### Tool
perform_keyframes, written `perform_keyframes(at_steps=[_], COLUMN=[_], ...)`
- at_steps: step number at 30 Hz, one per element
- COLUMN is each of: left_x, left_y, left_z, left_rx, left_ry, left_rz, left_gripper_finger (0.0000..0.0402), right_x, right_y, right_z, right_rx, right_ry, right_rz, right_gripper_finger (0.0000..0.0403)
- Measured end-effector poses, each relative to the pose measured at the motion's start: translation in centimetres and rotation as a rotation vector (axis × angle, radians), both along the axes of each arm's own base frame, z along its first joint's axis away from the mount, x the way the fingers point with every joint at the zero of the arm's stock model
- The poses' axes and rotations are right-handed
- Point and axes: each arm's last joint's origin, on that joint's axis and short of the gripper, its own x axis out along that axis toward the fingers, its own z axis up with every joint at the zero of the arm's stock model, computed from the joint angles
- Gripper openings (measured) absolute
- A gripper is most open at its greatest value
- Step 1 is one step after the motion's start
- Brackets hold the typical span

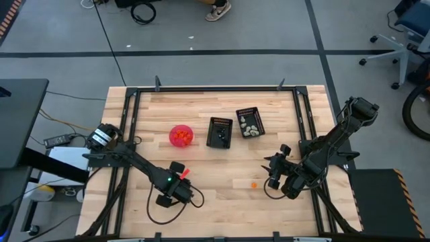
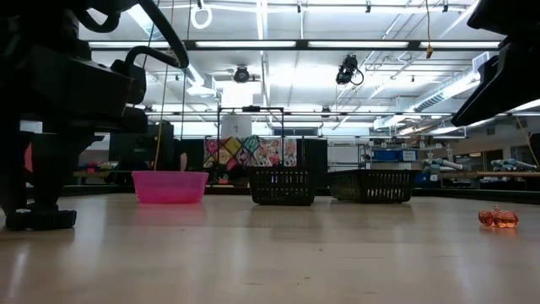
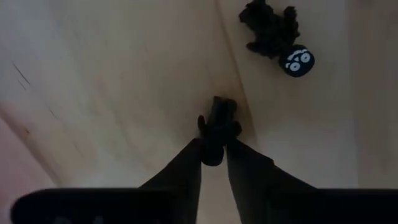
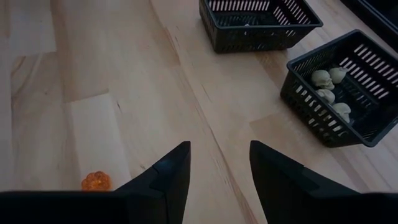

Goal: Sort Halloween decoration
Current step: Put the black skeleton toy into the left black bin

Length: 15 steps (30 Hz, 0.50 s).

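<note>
My left gripper (image 3: 214, 148) is low over the table near its near edge (image 1: 168, 199) and is shut on a small black trinket (image 3: 217, 115). A second black trinket with white eyes (image 3: 278, 34) lies on the wood just beyond it. My right gripper (image 4: 219, 163) is open above the table's right part (image 1: 275, 176). One orange pumpkin trinket (image 4: 96, 181) lies on the wood beside it (image 1: 254, 184) (image 2: 498, 218). The pink bowl (image 1: 181, 135) holds orange trinkets. One black basket (image 4: 345, 87) holds pale skulls. My left gripper pinches the small black trinket between its two fingertips (image 3: 186, 158), coming from above and pointing down. The trinket's top end (image 3: 219, 107) sticks out past the fingers. It sits close to the table top; whether it is lifted clear, I cannot tell.
The two black slotted baskets (image 1: 220, 132) (image 1: 250, 123) stand side by side at the table's middle, right of the pink bowl (image 2: 169, 186). A black frame rail (image 1: 215, 89) runs along the table's edges. Bare wood lies between the two grippers.
</note>
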Motion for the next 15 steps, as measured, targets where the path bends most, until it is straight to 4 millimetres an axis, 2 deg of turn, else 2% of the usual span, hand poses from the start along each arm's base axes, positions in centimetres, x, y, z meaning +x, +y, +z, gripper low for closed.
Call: perform_keyframes(at_steps=[7, 15], left_x=[0.1, 1.3], left_y=[0.0, 0.6], left_z=[0.1, 1.0], left_rx=[0.003, 0.084], left_ry=[-0.003, -0.102], left_rz=[-0.010, -0.004], left_gripper_finger=[0.0037, 0.0041], right_x=[0.0, 0.0], right_y=[0.0, 0.0], right_z=[0.0, 0.0], right_rx=[-0.010, -0.012], right_ry=[-0.003, -0.002], right_rz=[0.003, 0.005], right_gripper_finger=[0.0169, 0.0169])
